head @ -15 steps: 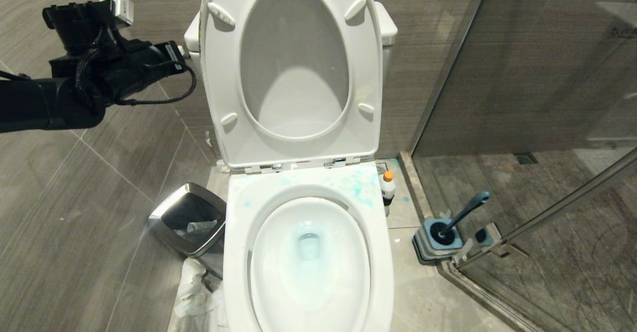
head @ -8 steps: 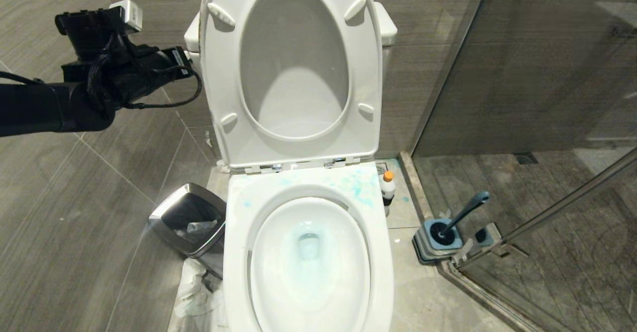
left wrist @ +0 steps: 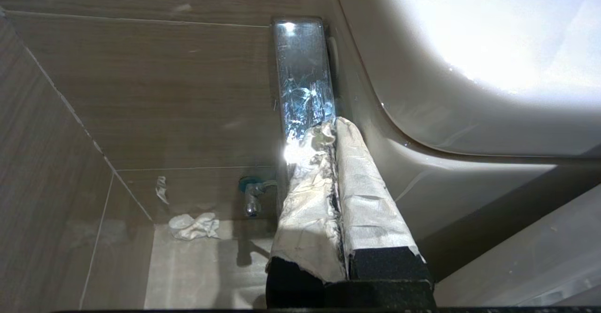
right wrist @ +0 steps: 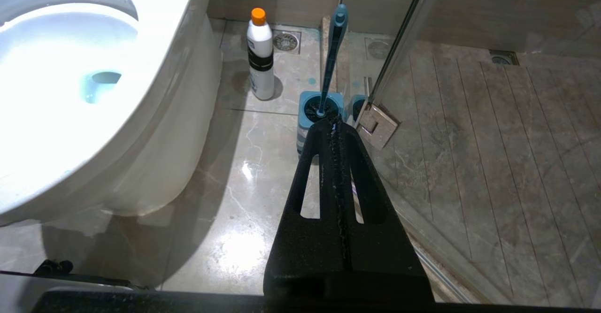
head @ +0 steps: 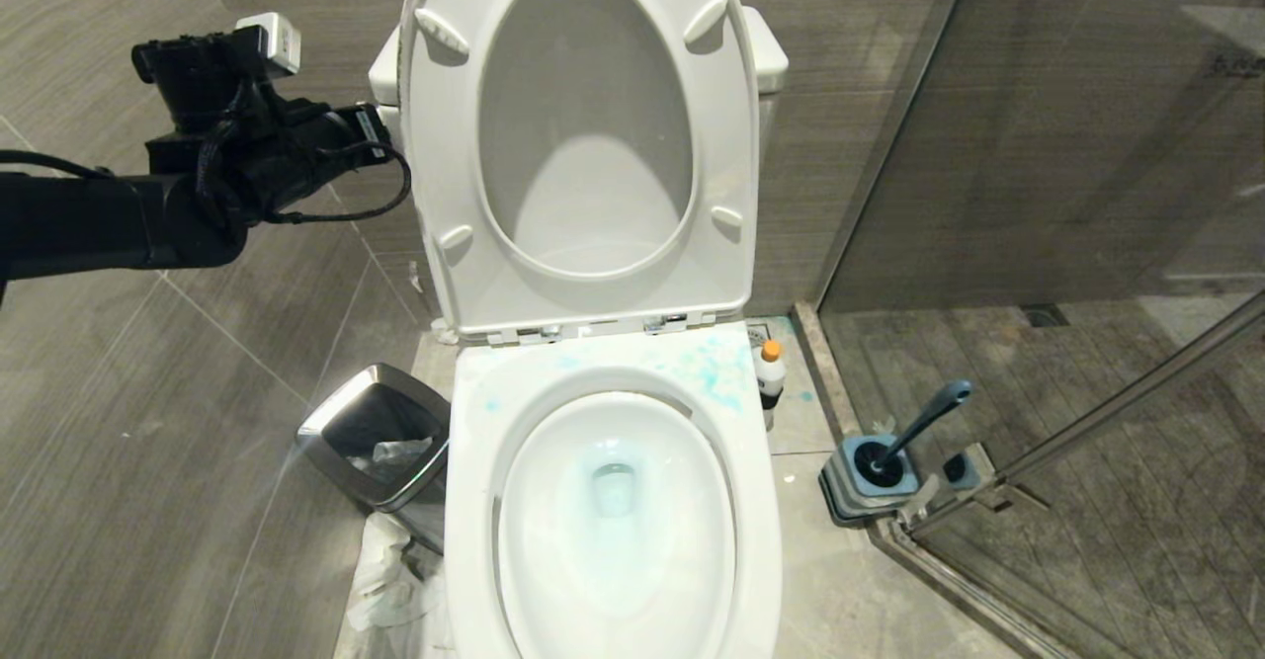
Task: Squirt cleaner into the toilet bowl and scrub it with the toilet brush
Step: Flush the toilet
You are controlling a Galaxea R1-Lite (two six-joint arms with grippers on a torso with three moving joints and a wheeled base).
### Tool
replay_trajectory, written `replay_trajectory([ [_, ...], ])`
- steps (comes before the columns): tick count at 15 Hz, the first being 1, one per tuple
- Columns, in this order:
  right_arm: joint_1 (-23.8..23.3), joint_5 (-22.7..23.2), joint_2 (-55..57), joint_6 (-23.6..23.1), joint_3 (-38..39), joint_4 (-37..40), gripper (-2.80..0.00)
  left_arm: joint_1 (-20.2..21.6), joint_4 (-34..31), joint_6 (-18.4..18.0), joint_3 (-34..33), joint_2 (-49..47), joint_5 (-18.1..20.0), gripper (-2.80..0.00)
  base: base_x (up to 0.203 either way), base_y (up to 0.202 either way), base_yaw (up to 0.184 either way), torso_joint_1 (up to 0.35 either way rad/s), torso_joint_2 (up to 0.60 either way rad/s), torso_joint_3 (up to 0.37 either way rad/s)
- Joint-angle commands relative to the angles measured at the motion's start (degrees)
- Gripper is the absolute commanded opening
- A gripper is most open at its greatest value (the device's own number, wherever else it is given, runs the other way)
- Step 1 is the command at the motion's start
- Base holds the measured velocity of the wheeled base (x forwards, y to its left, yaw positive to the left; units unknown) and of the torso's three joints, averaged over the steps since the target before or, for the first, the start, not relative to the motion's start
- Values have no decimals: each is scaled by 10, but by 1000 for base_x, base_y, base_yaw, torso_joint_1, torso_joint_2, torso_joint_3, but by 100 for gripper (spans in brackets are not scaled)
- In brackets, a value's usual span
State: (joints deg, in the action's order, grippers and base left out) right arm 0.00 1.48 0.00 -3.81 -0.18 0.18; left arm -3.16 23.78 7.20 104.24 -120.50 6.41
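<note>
Toilet bowl sits open, seat and lid tipped up against the tank. Water in the bowl is faintly blue; teal spatter on the flat rim behind the opening, toward the hinge.

Cleaner bottle stands upright on the floor, orange cap on, just beside the bowl's base on the shower side. Toilet brush stands in its square holder, handle leaning, near the glass shower door. Both lie ahead of my right gripper, whose fingers are pressed together and carry nothing; the brush holder is directly past its tips, the bottle a little off to the bowl side.

My left gripper is raised beside the tank, well above the bowl and on the far side from bottle and brush. Its taped fingers are closed against each other, empty. Their tips are at the lower end of the chrome flush lever on the tank's side; I cannot tell if they touch it.

Below the left gripper: a water valve on the wall, crumpled tissue on the floor. Steel waste bin stands beside the bowl on that side.
</note>
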Motion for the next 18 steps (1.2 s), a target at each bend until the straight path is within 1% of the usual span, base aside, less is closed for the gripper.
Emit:
replay_trajectory([
  [1, 0, 0, 1, -1, 0, 0, -280, -1, -3, -3, 3, -20, 0, -280, 0, 0, 0, 0, 0, 0],
  [8, 0, 0, 1, -1, 0, 0, -280, -2, -6, -3, 12, -30, 1, -280, 0, 0, 0, 0, 0, 0],
  [12, 0, 0, 1, -1, 0, 0, -280, -4, -30, -3, 17, -31, 1, -280, 0, 0, 0, 0, 0, 0],
  [18, 0, 0, 1, -1, 0, 0, -280, -9, -32, -3, 20, -32, 2, -280, 0, 0, 0, 0, 0, 0],
])
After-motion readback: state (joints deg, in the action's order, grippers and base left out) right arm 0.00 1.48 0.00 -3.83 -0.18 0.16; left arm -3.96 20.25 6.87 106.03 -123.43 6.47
